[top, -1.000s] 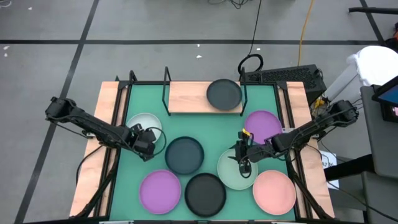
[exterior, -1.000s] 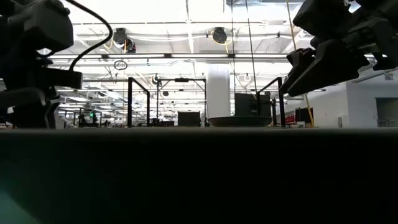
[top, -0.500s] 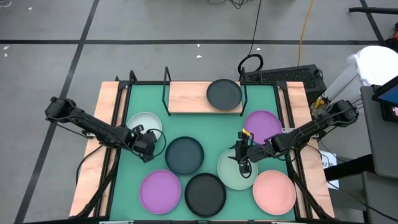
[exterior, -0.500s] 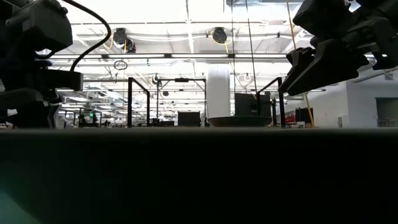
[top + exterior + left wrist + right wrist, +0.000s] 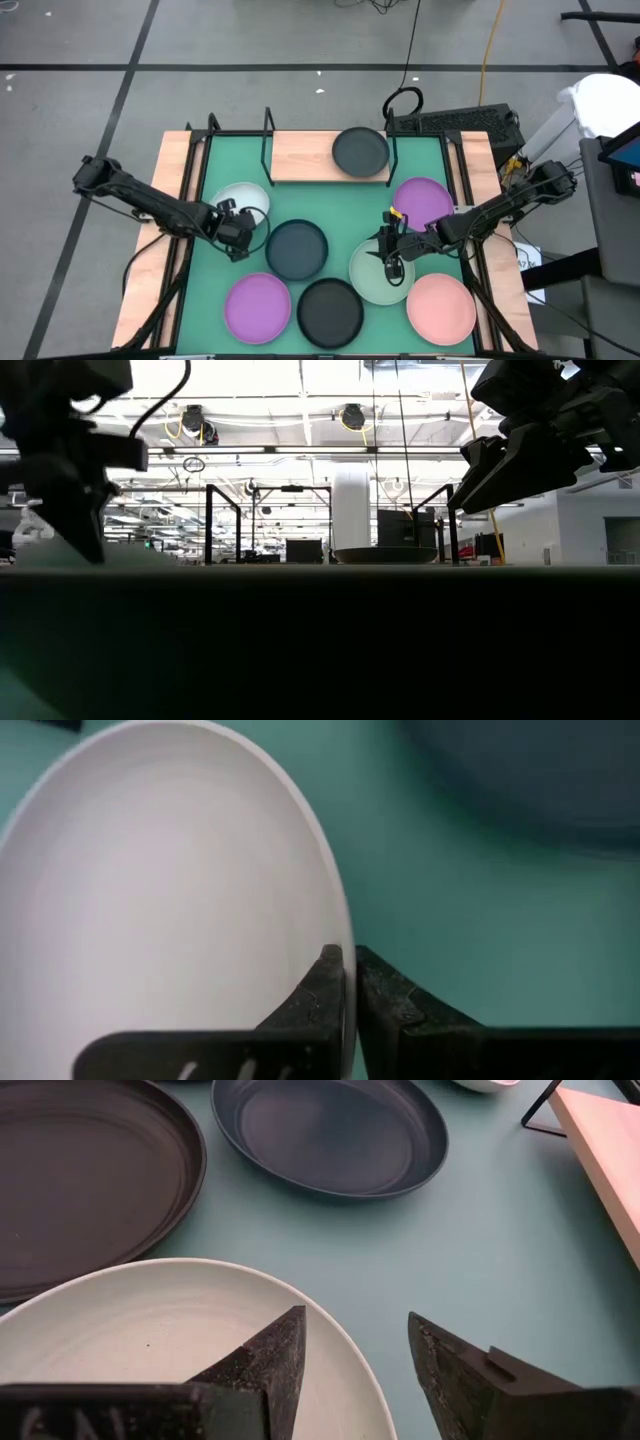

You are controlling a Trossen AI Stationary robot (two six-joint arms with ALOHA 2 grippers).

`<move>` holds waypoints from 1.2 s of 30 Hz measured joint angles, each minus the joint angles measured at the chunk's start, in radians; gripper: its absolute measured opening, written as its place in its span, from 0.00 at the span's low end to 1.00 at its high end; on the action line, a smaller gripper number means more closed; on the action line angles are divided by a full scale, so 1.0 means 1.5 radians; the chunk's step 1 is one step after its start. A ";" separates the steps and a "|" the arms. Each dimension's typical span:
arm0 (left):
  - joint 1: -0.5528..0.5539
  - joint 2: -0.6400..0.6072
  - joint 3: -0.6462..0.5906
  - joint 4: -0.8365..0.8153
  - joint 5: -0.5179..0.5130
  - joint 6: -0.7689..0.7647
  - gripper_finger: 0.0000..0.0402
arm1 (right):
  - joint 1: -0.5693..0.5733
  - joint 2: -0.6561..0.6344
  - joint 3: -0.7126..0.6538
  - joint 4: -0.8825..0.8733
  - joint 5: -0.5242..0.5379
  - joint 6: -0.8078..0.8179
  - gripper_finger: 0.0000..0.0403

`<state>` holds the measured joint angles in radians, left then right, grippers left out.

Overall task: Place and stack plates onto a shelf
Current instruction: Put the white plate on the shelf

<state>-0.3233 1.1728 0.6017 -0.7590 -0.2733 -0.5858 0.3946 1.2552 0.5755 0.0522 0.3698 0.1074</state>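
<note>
Left arm: you have it reaching in from the table's left edge, forearm slanting toward the middle, wrist low over the mat.
Left gripper (image 5: 238, 222): your fingers (image 5: 322, 988) are pinched together on the rim of the white plate (image 5: 170, 900), one finger inside the rim and one outside.
White plate: you see it at the left side of the green mat (image 5: 340, 200), in front of the shelf's left end; whether it is lifted off the mat cannot be told.
Right arm: yours comes in from the table's right edge, forearm running leftward, wrist over the pale mint plate (image 5: 380, 272).
Right gripper (image 5: 355, 1355): your jaws stand partly open and hold nothing; they straddle the mint plate's rim, one fingertip over the plate, the other over bare mat.
Shelf (image 5: 300, 155): light-wood board on a black wire frame at the far edge of the mat.
Dark grey plate (image 5: 360, 151): it sits on the shelf's right half, alone.
Dark teal plate (image 5: 297, 249): mid-mat, just right of your left gripper.
Purple plates: one (image 5: 258, 307) near the front left, one (image 5: 423, 200) at the right, beyond your right gripper.
Black plate (image 5: 330, 311): front centre, between the front purple plate and the mint one.
Salmon pink plate (image 5: 441, 308): front right corner.
Writing: you get no readable brand or label anywhere.
</note>
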 joint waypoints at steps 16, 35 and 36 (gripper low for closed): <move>-0.076 0.000 0.156 -0.120 0.015 0.018 0.03 | 0.000 0.000 0.000 0.000 -0.003 0.000 0.39; -0.044 0.000 0.204 0.106 -0.031 0.425 0.03 | 0.000 0.000 0.000 0.001 -0.002 -0.018 0.39; -0.037 0.000 0.204 0.120 -0.031 0.446 0.03 | 0.000 0.000 0.000 0.001 -0.002 -0.020 0.39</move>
<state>-0.3790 1.1725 0.9081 -0.5788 -0.3197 0.0829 0.3946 1.2552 0.5758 0.0540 0.3676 0.0778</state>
